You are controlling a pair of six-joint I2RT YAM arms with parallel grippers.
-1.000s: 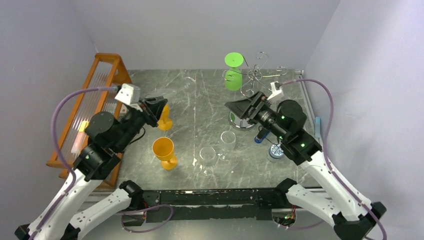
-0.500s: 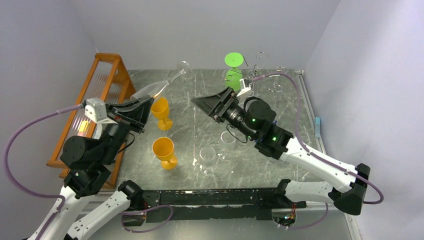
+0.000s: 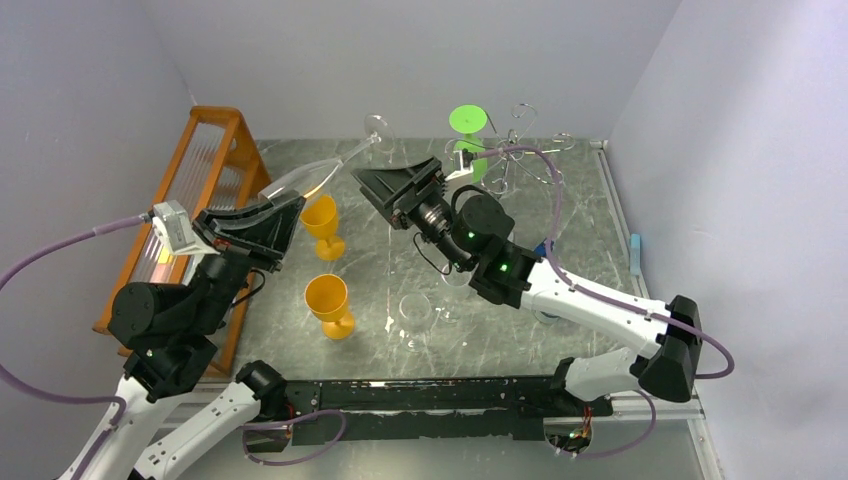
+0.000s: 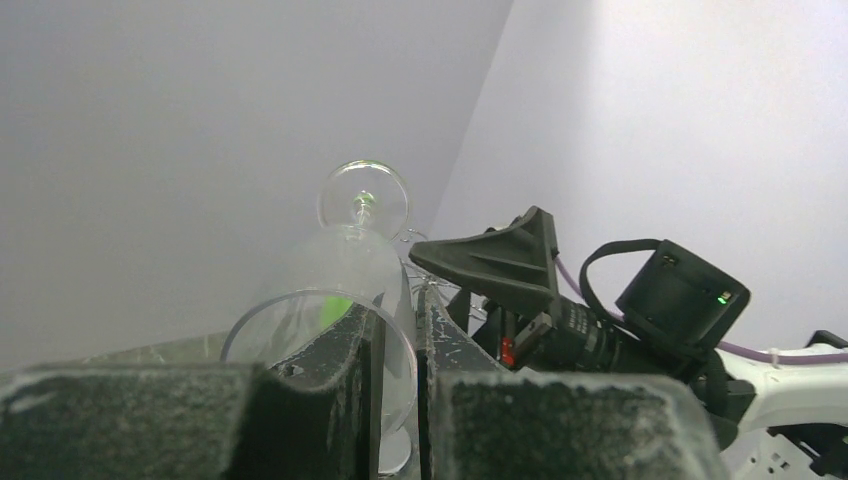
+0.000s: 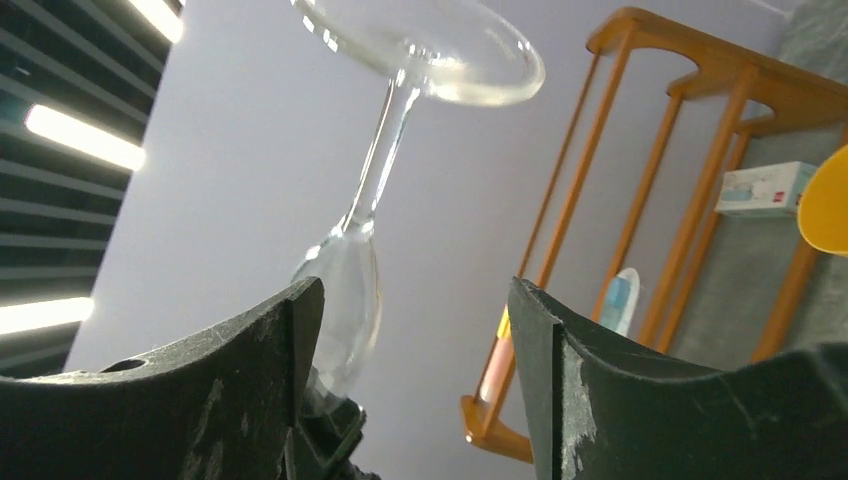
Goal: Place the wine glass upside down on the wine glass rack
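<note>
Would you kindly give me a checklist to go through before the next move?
1. Grip: left jaws shut on the glass at the bowl's rim: ok.
2. Right jaws open: ok.
3. Stem between right jaws: not ok, it lies ahead of them.
4. Free arm on rack: ok; green glass takes one.
5. Rack base clear: cannot tell, right arm hides it.

- The right gripper's (image 5: 415,300) two dark fingers stood wide apart along the bottom edge.
- A clear wine glass (image 5: 377,160) hung beyond them, foot uppermost, stem slanting down to its bowl at lower left.
- An orange wooden rack (image 5: 700,65) stood to the right, beside a yellow cup's edge (image 5: 830,200).
</note>
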